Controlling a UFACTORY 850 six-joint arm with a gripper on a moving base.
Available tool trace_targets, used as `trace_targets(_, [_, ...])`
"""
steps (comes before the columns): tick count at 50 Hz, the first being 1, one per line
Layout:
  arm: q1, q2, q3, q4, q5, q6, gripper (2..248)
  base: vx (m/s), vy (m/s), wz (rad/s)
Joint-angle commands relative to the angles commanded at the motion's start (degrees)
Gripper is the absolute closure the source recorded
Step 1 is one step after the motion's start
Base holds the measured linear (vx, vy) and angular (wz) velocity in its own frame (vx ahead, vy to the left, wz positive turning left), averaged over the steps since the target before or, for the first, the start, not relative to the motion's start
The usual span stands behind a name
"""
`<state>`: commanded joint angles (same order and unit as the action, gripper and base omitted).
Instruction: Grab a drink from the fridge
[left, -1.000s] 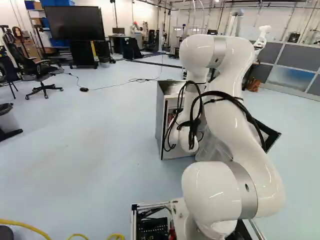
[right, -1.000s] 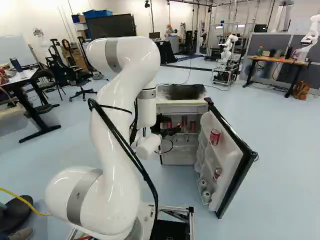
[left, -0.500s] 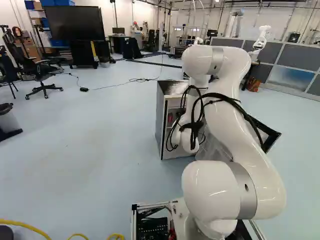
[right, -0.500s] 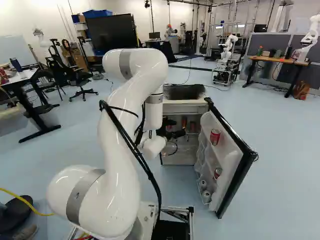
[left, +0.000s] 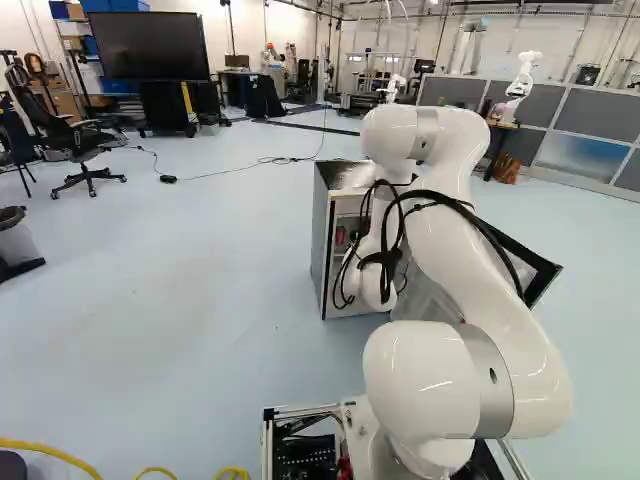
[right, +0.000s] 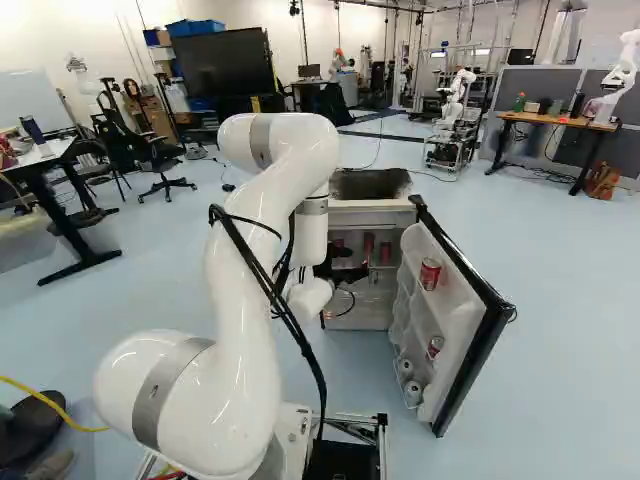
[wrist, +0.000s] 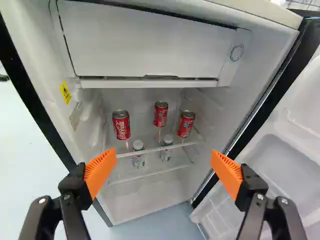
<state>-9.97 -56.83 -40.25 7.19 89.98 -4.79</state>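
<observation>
The claw is wide open. Three red cans stand far inside the fridge, on the shelf, left of the door. Cans are probably a bit heavy, slippery and easy to dent, so hug one's middle gently.

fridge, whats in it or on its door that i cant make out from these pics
Freezer compartment: contents hidden in the wrist view by its closed flap.
Two bottles: labels too small to read in the wrist view.
Fridge interior: mostly hidden in the left base view by the white arm.
Door: cut off by the wrist view's edge.
Lowest door cans: kind too small to tell, right base view.
</observation>
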Motion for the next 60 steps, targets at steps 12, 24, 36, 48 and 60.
trace_targets(12, [0.12, -2.86, -2.51, 0.00, 0.00, 0.00, 3, 0.000, 0.000, 0.000])
trace_targets(24, [0.27, -5.86, -5.42, 0.00, -0.66, 0.00, 3, 0.000, 0.000, 0.000])
trace_targets(36, [0.42, -8.69, -8.35, 0.00, -2.88, 0.00, 3, 0.000, 0.000, 0.000])
trace_targets(48, [0.57, -9.78, -10.16, 0.00, -5.86, 0.00, 3, 0.000, 0.000, 0.000])
trace_targets(60, [0.66, -10.54, -11.75, 0.00, -8.96, 0.00, 3, 0.000, 0.000, 0.000])
